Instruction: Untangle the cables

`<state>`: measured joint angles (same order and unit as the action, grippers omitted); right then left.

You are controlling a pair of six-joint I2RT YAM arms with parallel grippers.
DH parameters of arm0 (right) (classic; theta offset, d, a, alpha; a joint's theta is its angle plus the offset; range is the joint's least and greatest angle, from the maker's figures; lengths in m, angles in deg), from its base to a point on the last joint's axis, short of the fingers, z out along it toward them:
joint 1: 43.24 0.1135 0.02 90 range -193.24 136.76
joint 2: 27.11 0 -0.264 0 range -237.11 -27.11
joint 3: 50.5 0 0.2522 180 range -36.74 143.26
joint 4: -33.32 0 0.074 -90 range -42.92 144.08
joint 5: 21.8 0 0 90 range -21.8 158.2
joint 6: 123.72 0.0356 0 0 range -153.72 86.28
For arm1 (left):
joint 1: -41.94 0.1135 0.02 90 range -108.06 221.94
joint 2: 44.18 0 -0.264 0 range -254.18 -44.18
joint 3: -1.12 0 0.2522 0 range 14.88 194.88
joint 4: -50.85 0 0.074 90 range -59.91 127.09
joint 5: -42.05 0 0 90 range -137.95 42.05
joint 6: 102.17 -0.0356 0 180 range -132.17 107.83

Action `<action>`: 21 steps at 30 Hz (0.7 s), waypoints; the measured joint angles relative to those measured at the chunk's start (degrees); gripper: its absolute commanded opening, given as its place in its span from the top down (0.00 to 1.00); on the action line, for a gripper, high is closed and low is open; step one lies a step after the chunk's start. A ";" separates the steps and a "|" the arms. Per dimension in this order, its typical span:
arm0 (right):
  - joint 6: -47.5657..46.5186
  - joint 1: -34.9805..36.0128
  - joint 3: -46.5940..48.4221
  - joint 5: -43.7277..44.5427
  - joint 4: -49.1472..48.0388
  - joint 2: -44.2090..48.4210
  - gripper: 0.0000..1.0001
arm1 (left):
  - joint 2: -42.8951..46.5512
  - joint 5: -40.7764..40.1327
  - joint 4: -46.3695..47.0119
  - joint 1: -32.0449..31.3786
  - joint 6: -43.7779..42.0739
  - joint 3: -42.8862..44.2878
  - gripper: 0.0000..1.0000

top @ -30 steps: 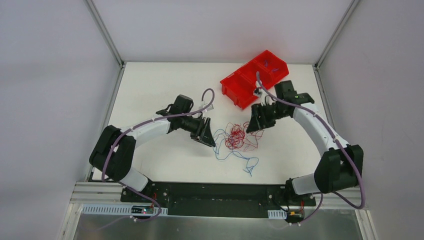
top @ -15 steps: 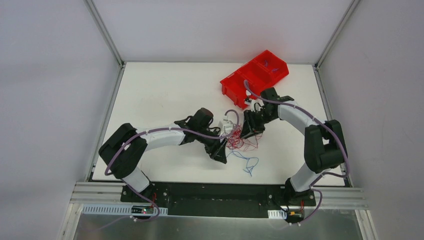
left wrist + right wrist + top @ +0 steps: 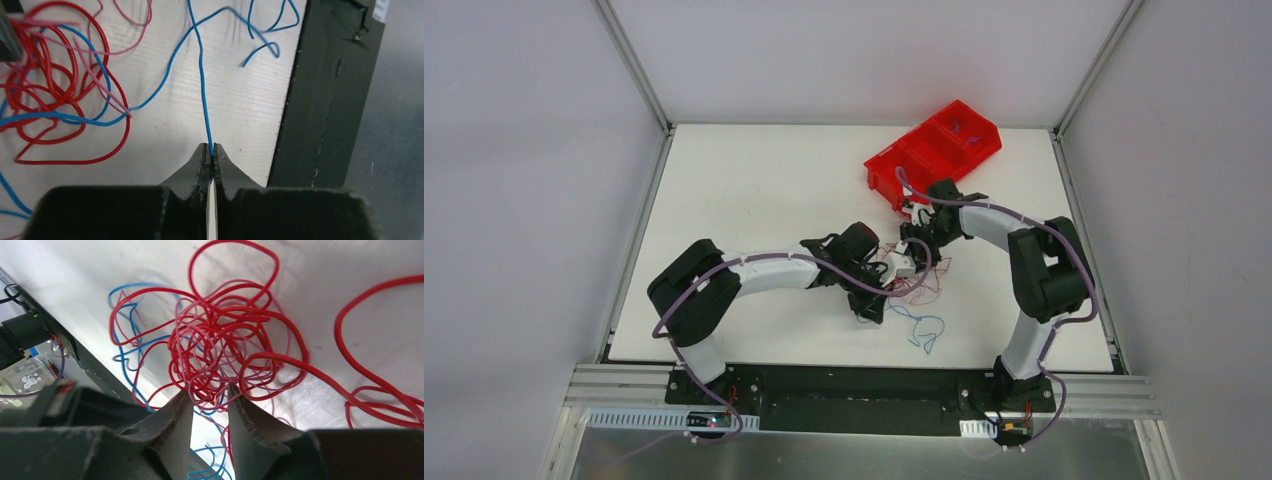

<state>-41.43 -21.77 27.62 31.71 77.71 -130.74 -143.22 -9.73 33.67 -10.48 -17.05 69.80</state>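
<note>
- Cables (image 3: 919,292) heaped loosely mid-worktop (image 3: 754,200), on the near side of the red bins (image 3: 934,150), between the two arms.
- Mostly a red knot (image 3: 220,355) shot through with paler pink strands. Blue cable (image 3: 200,75) threaded under it, with a free tail curled toward the near edge, just near-right of the heap.
- Left fingers (image 3: 199,162) closed fully, pinching the blue cable right at the tips. Straight run of strand out from the pinch, well clear of the knot.
- Right fingers (image 3: 177,422) parted only a little, straddling the edge of the red knot. A few strands lying in the gap, nothing visibly clamped.
- Handling, as a judgement: close to weightless, limp but with springy curl memory. No effort to lift, and likely to drag the whole heap along when a single strand gets pulled.
- Thin and smooth, so probably prone to sliding out of a loose grip. Needs a firm pinch at the very tips, as on the blue now.
- Hard yanks likely to cinch the loops tighter, so better drawn slowly.
- Best hold points: straight runs or free ends outside the knot, e.g. the outer red loop (image 3: 337,325) to the right of it.
- Worth avoiding the dense core, with too many strands caught at once.
- Sensible split: pin the knot with one side, draw a single strand away with the other.
</note>
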 measured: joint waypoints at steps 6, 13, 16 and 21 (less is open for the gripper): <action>-0.02 0.00 0.17 2.58 0.02 -1.57 0.69 | 9.57 2.91 -13.97 1.38 0.79 10.54 1.00; -0.26 0.02 1.55 5.29 0.44 -3.52 0.70 | 23.10 12.24 -19.21 18.27 8.39 32.06 1.00; -0.28 0.07 2.05 5.81 1.01 -3.80 0.70 | 22.67 14.32 -20.31 24.81 11.47 43.34 1.00; -0.50 0.22 2.40 6.16 1.44 -3.91 0.69 | 19.34 15.02 -19.71 30.75 15.76 58.16 1.00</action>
<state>-41.93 -21.55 30.02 37.88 79.15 -134.66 -123.88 5.28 13.95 20.27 -1.30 127.96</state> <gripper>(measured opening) 0.302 0.011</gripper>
